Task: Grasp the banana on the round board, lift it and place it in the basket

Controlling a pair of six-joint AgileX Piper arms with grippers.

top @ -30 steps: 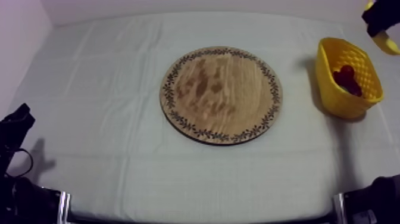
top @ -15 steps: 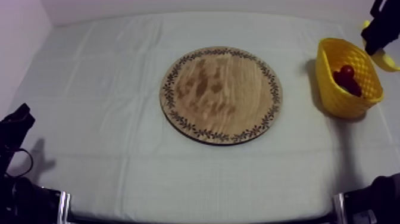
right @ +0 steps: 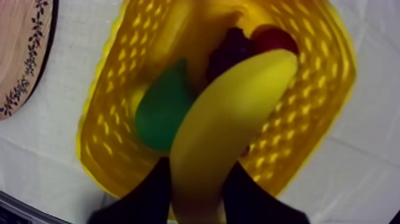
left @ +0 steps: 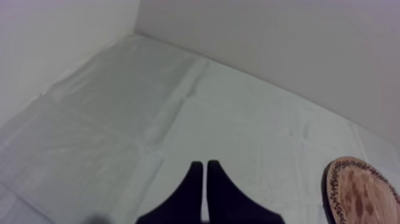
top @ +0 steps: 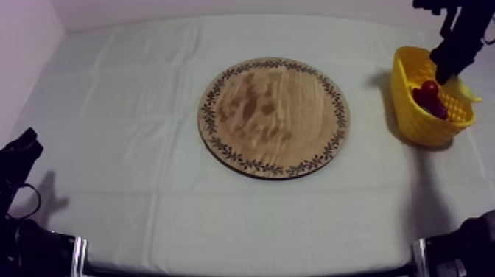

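Right pincer (right: 198,182) grasps the banana (right: 238,107) over the yellow basket (right: 104,119) on creased grey-white cloth (top: 132,147).

Yellow banana (right: 232,125) hangs over the yellow basket (right: 324,89), near the wooden board (top: 272,118).

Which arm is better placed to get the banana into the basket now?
Right. Its pincer is shut on the banana over the yellow basket, while the left pincer sits shut on nothing, far across the table.
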